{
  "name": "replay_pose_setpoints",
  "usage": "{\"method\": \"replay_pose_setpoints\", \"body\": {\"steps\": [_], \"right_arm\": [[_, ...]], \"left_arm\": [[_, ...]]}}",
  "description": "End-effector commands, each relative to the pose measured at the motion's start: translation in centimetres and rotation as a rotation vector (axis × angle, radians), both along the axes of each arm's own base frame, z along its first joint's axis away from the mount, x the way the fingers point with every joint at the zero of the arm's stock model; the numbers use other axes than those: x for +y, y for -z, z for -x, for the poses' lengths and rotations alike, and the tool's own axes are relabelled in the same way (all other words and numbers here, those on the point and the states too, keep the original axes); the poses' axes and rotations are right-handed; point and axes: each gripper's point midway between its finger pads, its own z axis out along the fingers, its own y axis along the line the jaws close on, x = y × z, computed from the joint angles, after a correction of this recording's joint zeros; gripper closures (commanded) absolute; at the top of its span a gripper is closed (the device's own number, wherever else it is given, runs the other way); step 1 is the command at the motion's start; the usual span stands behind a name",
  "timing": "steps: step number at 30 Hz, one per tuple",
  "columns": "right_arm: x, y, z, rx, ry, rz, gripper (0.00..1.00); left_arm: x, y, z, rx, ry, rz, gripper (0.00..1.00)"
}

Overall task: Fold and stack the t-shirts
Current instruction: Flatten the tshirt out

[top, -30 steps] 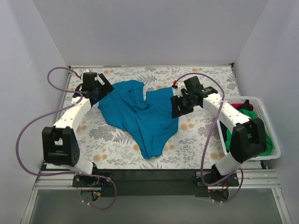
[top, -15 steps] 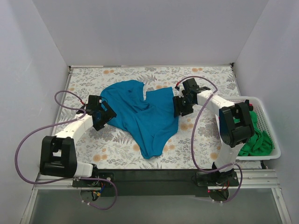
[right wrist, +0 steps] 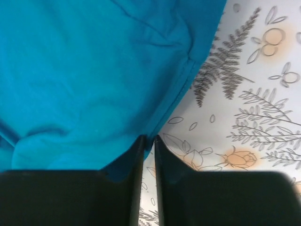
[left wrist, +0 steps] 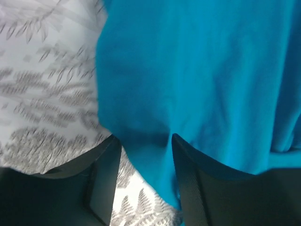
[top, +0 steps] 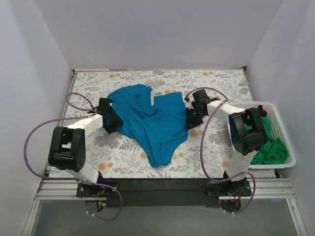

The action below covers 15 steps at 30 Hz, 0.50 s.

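Observation:
A teal-blue t-shirt [top: 150,120] lies crumpled and spread on the flowered table cloth [top: 211,147]. My left gripper [top: 114,124] is low at the shirt's left edge. In the left wrist view the left gripper [left wrist: 144,141] stands open, with the teal t-shirt's [left wrist: 197,70] edge lying between its fingers [left wrist: 106,174]. My right gripper [top: 188,122] is at the shirt's right edge. In the right wrist view the right gripper [right wrist: 148,138] is nearly shut at the teal t-shirt's [right wrist: 84,70] hem.
A white slatted basket [top: 288,155] stands at the right edge of the table, holding a green t-shirt [top: 269,149] and a bit of red cloth [top: 257,112]. White walls close in the table at the back and sides.
The left gripper slid in to the shirt's left edge and its jaws narrowed. The right gripper dropped to the right hem and nearly closed there.

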Motion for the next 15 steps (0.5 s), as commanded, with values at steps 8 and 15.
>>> {"method": "replay_pose_setpoints", "body": {"steps": [8, 15], "right_arm": [[7.8, -2.5, 11.7, 0.092, -0.359, -0.174, 0.99], [17.2, -8.7, 21.0, 0.111, -0.839, -0.333, 0.94]], "left_arm": [[1.1, 0.4, -8.8, -0.045, 0.078, -0.175, 0.88], [-5.6, -1.7, -20.6, -0.175, 0.296, -0.216, 0.75]]}}
